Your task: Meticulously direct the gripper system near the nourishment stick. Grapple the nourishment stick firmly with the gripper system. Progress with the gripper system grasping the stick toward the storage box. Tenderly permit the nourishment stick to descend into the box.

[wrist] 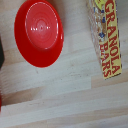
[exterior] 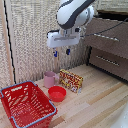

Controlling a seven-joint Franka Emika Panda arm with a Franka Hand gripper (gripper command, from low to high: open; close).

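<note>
Wooden table [exterior: 95, 100], granola box [exterior: 71, 80] below gripper [exterior: 62, 52]

I see a pale wooden tabletop [wrist: 60, 100] with visible grain, a glossy red plastic bowl [wrist: 39, 32], a printed cardboard-looking granola box [wrist: 106, 35], and a latticed red plastic basket [exterior: 25, 105].

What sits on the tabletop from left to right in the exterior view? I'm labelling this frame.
Red basket → pink mug → red bowl → granola bar box.
</note>
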